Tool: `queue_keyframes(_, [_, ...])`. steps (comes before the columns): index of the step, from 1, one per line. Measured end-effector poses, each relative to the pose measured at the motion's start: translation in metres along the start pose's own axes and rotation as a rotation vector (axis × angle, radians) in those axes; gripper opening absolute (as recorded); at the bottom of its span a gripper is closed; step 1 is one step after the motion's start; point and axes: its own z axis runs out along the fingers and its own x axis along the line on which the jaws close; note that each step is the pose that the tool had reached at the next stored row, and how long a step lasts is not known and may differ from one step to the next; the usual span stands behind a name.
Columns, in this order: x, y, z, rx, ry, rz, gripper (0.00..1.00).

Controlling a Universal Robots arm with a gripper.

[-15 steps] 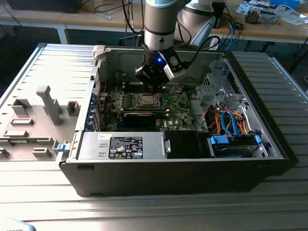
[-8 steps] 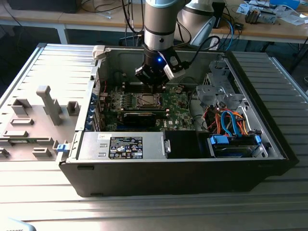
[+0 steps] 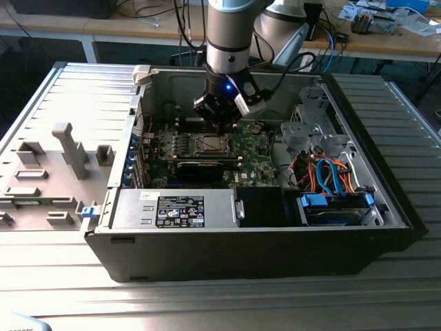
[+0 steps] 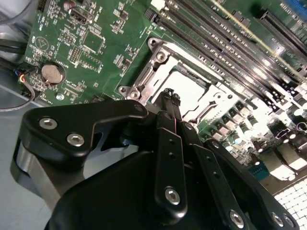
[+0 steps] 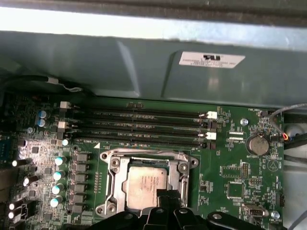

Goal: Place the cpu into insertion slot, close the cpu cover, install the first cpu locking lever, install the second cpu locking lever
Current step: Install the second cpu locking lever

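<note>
**Inspector:** State of the gripper (image 4: 170, 98)?

**Assistant:** Its fingertips are clenched together with nothing between them, poised just above the cpu (image 5: 144, 184), close to one edge of the chip.

**Inspector:** And the chip itself?

**Assistant:** It lies flat inside the insertion slot (image 5: 111, 163) on the green motherboard (image 5: 230, 177), near the middle of the board in the exterior view. The silver cpu cover (image 4: 165, 57) appears to lie down around it, its window framing the pale metal top. Whether either locking lever is latched, I cannot tell.

**Inspector:** Risks from here?

**Assistant:** In my judgement, a descent slightly off line would press the fingertips on the chip top or the frame edge instead of a lever; that could shift the chip or strain the socket. A slipping lever could spring back.

**Inspector:** Obstructions?

**Assistant:** The memory slots (image 5: 144, 127) run just beside the socket on the side towards the case wall (image 5: 144, 62). A row of capacitors (image 5: 58, 175) stands along another side. The coin cell battery (image 5: 257, 144) sits well apart. In the exterior view the computer case (image 3: 262, 241) walls hem in the arm, with cables (image 3: 324, 172) towards the exterior view's right.
</note>
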Motion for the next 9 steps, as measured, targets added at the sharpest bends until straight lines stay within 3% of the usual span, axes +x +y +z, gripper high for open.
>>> queue_keyframes(6, [0.0007,-0.0122,-0.0006,-0.0001,0.0000,0.000,0.11])
queue_keyframes(9, [0.0009,-0.0146,-0.0006,-0.0001,-0.0001,0.001,0.11])
